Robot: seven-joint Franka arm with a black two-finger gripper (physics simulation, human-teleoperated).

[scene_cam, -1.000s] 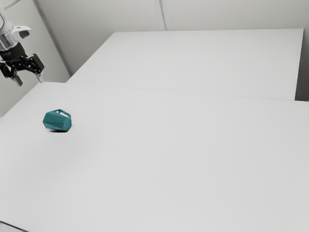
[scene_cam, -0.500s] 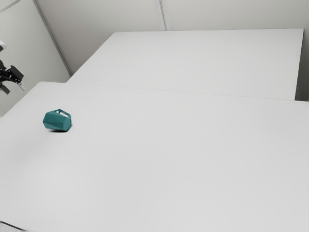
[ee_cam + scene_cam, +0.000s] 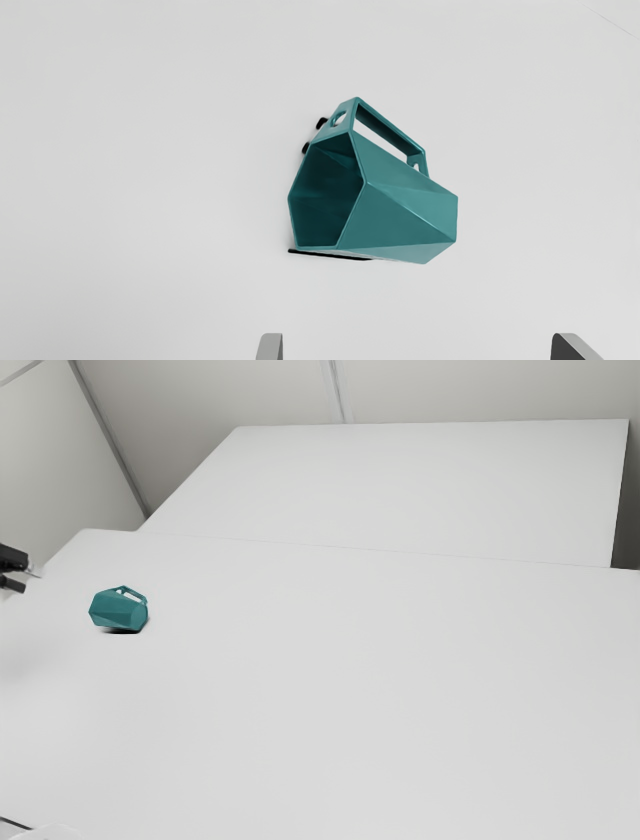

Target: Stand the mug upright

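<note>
Mug (image 3: 118, 612) on its side on desk (image 3: 350, 710), ahead of and apart from fingers (image 3: 13, 585). Fingers spread wide, nothing gripped. Wrist view: mug sits within their span, mouth (image 3: 327, 200) toward one finger's side. Desk's slanted edge near mug; broad surface extends toward the exterior view's right.

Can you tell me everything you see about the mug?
The mug is teal all over, with flat, many-cornered sides and a slight shine, maybe plastic or glazed. It lies on its side on the white table, so its wide, many-sided mouth opens sideways, dark inside. Its angular handle sticks out, with a long gap you can see through. The gripper isn't touching it.
</note>
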